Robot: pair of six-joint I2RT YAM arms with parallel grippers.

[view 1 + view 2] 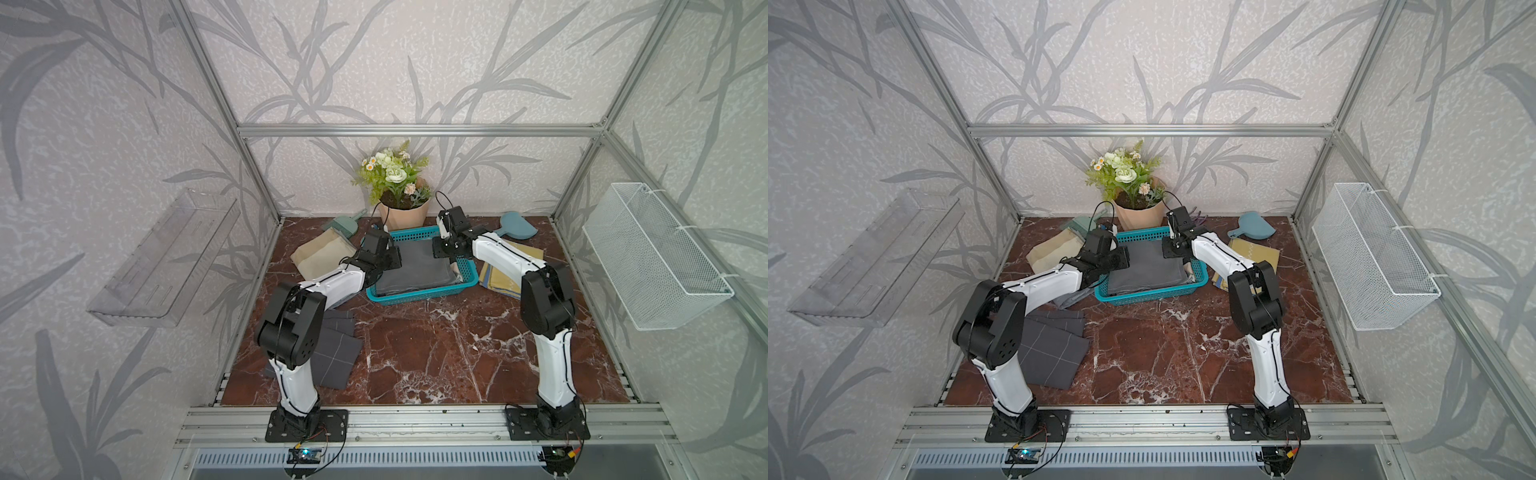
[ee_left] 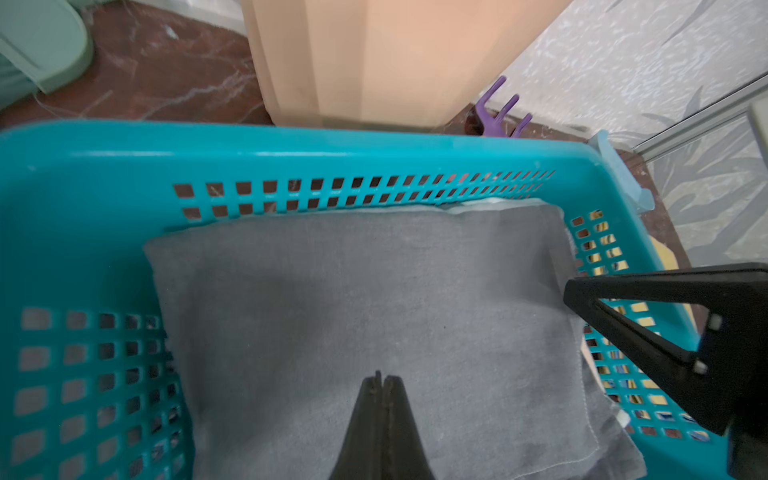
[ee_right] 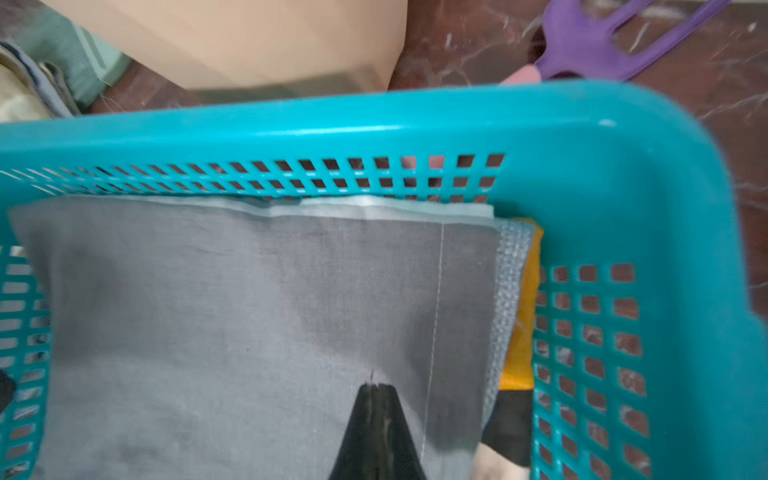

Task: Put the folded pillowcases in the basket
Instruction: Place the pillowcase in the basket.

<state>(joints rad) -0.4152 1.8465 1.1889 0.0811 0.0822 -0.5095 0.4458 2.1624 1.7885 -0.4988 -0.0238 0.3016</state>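
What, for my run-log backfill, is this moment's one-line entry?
gray pillowcase: folded, in teal basket | left gripper: shut above it | right gripper: shut above it

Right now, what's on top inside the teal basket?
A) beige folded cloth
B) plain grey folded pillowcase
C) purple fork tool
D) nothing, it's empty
B: in both top views and both wrist views, a plain grey folded pillowcase lies flat inside the teal basket, covering most of its floor.
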